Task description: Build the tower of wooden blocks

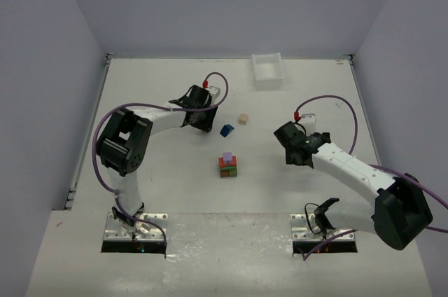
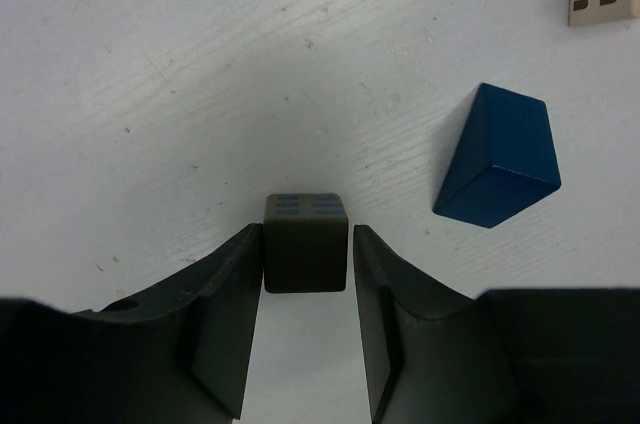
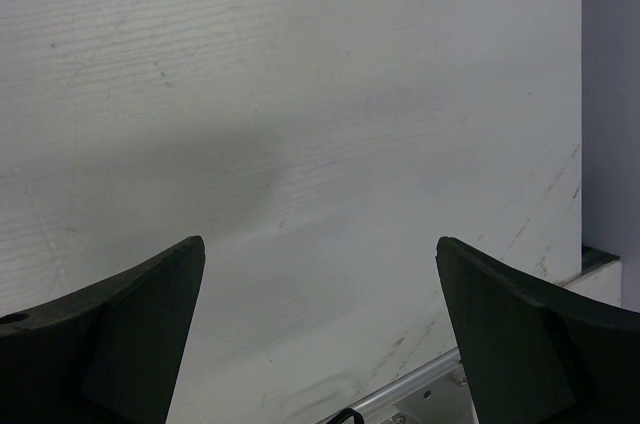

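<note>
Step in hand: grasp of dark olive cube (image 2: 306, 249) by left pincer (image 2: 307, 236). Jaws part-open, straddling the cube on the worktop (image 2: 200, 64); sliver of gap on one side, so probably not clamped yet. Idle: right pincer (image 3: 320, 274), wide open, empty, at 3 o'clock of tower (image 1: 228, 164). Cube at tower's 11 o'clock, blue wedge (image 2: 497, 156) at cube's 2 o'clock. Next: squeeze, lift straight, carry over, centre on tower's purple top.

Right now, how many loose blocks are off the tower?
3: an olive cube between the left end effector's fingers, a blue wedge just right of it, and a beige block farther right. Others may be hidden.
</note>
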You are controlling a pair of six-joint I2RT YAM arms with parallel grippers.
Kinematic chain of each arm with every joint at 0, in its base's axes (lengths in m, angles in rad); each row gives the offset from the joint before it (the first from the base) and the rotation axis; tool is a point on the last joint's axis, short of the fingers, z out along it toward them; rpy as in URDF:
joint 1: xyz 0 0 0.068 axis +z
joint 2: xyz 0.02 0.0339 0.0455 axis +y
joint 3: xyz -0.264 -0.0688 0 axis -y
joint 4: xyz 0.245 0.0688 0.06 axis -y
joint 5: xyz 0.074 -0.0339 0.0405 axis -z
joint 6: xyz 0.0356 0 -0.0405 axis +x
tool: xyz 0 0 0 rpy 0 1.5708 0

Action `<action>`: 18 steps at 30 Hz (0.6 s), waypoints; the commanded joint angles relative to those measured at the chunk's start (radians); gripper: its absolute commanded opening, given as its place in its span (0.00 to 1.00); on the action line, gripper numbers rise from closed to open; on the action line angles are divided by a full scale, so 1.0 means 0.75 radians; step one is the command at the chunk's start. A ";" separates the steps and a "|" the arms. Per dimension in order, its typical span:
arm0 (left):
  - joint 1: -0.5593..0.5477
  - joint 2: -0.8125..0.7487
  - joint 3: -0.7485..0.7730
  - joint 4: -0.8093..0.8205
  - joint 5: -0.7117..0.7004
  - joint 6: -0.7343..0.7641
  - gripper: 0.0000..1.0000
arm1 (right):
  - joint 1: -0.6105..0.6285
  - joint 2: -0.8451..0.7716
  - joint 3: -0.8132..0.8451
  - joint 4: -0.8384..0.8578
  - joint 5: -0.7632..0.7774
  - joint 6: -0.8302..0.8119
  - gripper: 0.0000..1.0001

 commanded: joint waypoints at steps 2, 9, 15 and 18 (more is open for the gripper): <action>0.003 -0.059 -0.039 0.025 0.018 -0.002 0.30 | -0.008 -0.023 0.005 -0.016 0.072 0.047 0.99; 0.005 -0.138 0.012 0.039 -0.023 0.052 0.00 | -0.008 -0.041 0.001 -0.016 0.072 0.045 0.99; 0.005 -0.258 0.089 0.006 0.197 0.317 0.00 | -0.008 -0.051 -0.003 -0.016 0.065 0.020 0.99; 0.005 -0.331 0.129 -0.097 0.427 0.489 0.00 | -0.007 -0.059 -0.005 -0.011 0.056 0.011 0.99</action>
